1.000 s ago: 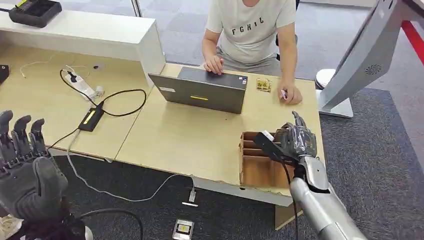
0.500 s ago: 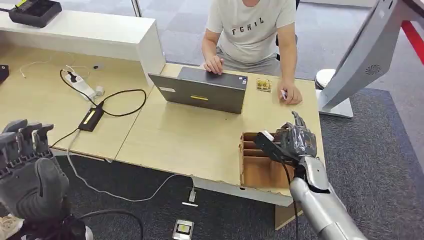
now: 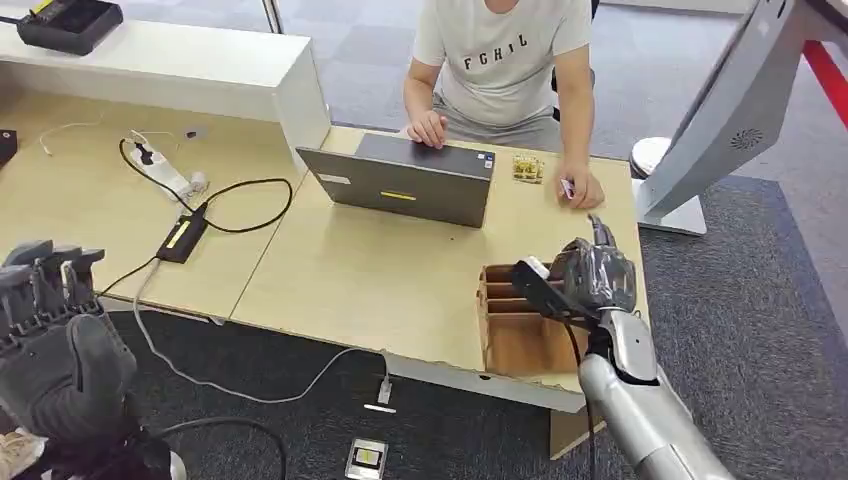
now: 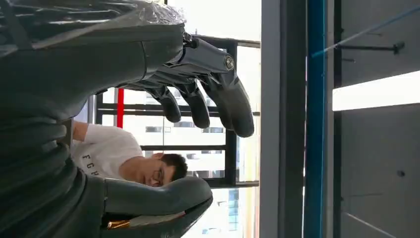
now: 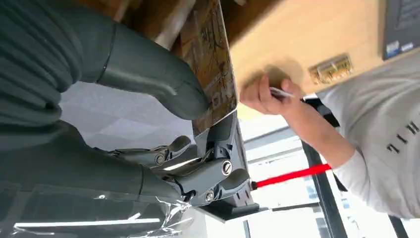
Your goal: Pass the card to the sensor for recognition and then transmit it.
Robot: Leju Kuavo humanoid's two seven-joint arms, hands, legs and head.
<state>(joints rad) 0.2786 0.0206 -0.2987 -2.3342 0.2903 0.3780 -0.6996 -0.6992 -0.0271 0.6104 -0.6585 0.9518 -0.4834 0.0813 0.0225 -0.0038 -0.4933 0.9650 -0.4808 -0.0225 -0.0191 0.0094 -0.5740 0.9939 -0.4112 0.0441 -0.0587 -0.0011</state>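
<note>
Head view: the right hand (image 3: 596,275) is raised over the far right corner of the brown compartmented wooden box (image 3: 510,330), which stands at the near right edge of the light wooden desk (image 3: 380,270). The hand pinches a dark card (image 3: 537,287) between thumb and fingers; the card juts out leftward, over the box's rear compartments and slightly tilted. Right wrist view: the thick thumb (image 5: 163,79) presses one face of the card (image 5: 210,74) while the darker fingers (image 5: 218,173) bear on its other side, so the grasp is firm. The left hand (image 3: 50,340) hangs off the desk at the lower left of the head view, above the dark carpet (image 3: 760,330); in the left wrist view its fingers (image 4: 218,94) are spread and loosely bent away from the thumb (image 4: 153,196), holding nothing. Across the desk sits a person in a white T-shirt (image 3: 505,60), one hand on a grey laptop (image 3: 405,180), the other hand (image 3: 580,188) resting on the desktop with a small object, beside a small yellowish item (image 3: 527,168). On the adjoining desk lie a white power strip (image 3: 165,170) and a black adapter (image 3: 182,238) with cables.
</note>
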